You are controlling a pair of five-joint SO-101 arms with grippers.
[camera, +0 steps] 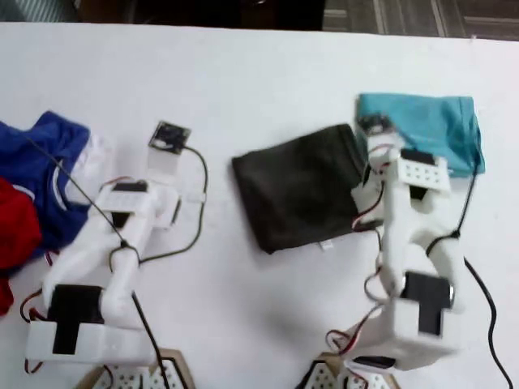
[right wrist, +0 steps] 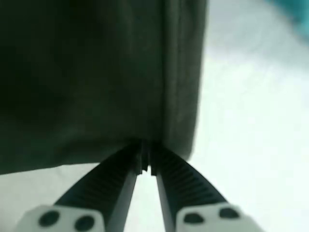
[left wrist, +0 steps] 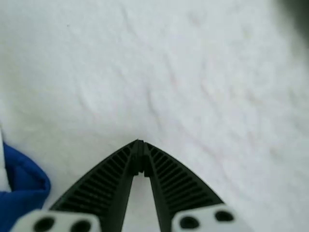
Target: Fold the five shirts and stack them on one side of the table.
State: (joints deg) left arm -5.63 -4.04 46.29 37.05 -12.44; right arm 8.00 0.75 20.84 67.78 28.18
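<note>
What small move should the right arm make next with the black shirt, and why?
Probably drag the black shirt toward the teal shirt. The black one looks folded, the right gripper is shut at its edge, and the folded teal shirt lies just beside it, so stacking seems next.

- blue shirt [camera: 36,170]: cut by left edge of high view, so full shape can't be told.
- red shirt [camera: 15,231]: lower left, mostly past the left edge; just a lump.
- teal shirt [camera: 430,126]: upper right, its lower-left part hidden behind right arm [camera: 409,243].
- dark shirt [camera: 296,190]: right edge hidden by same arm; in right wrist view blurred, cut by top & left edges.
- right gripper [right wrist: 146,151]: tips together at dark shirt's edge; cloth btwn them or not, can't tell.
- left arm [camera: 105,251] & right arm: bases cut by bottom edge, high view.
</note>
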